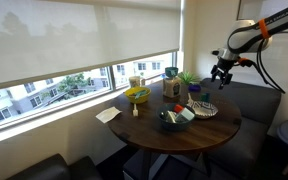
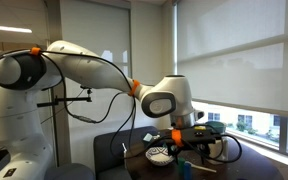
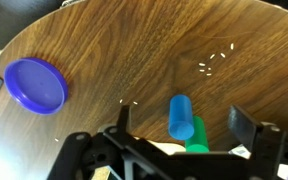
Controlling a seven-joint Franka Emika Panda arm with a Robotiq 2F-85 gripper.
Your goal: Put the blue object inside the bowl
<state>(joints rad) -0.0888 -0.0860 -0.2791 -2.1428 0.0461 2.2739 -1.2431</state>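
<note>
A blue cylinder [image 3: 180, 116] stands on the wooden table beside a green cylinder [image 3: 198, 136] in the wrist view. My gripper [image 3: 183, 122] is open and empty, and its two fingers frame the blue cylinder from above. In an exterior view my gripper [image 1: 221, 72] hangs well above the table's far right edge. A dark bowl [image 1: 173, 121] with a few items in it stands near the table's front. A yellow bowl [image 1: 137, 95] stands at the left. I can make out the blue cylinder in the second exterior view.
A round blue lid [image 3: 36, 84] lies on the table. A patterned plate [image 1: 203, 108], a box [image 1: 171, 88], a cup [image 1: 171, 72], a small plant [image 1: 189, 78] and a napkin [image 1: 108, 115] share the round table [image 1: 154, 135]. Dark chairs surround it, and a window is behind.
</note>
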